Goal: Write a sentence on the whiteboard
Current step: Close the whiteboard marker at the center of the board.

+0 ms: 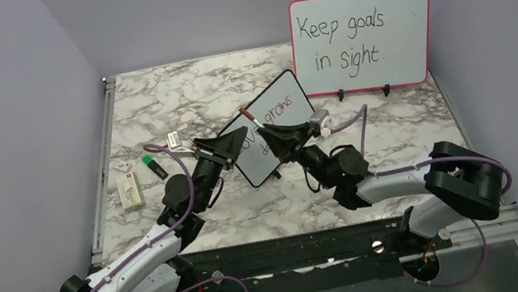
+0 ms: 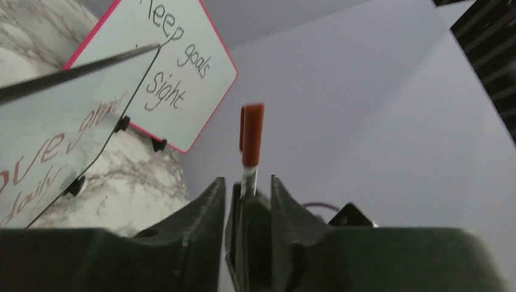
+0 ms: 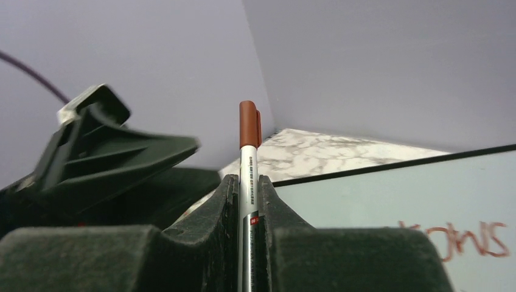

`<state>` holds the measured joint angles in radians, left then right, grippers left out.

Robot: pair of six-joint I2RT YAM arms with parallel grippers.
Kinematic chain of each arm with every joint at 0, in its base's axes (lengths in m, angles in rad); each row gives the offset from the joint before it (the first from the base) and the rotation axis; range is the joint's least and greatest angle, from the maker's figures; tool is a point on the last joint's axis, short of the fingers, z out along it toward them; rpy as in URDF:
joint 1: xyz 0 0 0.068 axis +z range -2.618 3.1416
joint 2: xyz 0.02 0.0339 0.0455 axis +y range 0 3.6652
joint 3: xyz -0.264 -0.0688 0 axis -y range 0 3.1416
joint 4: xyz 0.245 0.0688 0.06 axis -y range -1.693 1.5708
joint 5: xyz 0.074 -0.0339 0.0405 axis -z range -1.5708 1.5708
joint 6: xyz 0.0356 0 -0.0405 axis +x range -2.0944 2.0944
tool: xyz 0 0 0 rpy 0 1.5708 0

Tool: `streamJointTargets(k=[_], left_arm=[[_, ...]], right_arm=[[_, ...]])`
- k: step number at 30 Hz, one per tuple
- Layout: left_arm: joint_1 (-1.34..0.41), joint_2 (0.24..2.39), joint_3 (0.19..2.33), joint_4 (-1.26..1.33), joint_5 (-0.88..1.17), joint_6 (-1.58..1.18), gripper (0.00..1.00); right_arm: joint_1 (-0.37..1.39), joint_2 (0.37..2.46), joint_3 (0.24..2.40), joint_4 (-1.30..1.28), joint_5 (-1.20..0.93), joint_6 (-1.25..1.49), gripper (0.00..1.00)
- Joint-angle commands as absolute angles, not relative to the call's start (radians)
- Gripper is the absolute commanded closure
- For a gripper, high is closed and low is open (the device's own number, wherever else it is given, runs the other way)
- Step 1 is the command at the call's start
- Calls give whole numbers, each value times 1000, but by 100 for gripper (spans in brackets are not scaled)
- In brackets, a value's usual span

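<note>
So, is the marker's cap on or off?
On. The reddish-brown cap covers the end of the marker that sticks out past the fingers of the right gripper, which clamps the white barrel.

The left claw [image 1: 228,150] and right claw [image 1: 274,137] hide parts of the sentence [image 1: 276,113], and the marker [image 3: 249,167] runs off-frame.

The whiteboard [image 1: 285,105] stands before the larger board [image 1: 363,39].
</note>
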<state>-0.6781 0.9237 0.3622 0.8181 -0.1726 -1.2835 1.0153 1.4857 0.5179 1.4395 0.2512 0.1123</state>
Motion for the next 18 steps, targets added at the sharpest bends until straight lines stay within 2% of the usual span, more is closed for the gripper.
streamJointTargets(k=[1, 7, 15, 18], left_arm=[[-713, 848, 339, 734, -153, -1214, 57], [-713, 743, 365, 572, -224, -1057, 34], [-713, 599, 476, 220, -345, -720, 2], [-713, 546, 531, 69, -399, -565, 1]], right_arm=[[991, 1372, 497, 1268, 349, 74, 100], [990, 1221, 478, 966, 466, 55, 100], [977, 1051, 451, 539, 704, 141, 99], [976, 999, 431, 387, 791, 231, 100]])
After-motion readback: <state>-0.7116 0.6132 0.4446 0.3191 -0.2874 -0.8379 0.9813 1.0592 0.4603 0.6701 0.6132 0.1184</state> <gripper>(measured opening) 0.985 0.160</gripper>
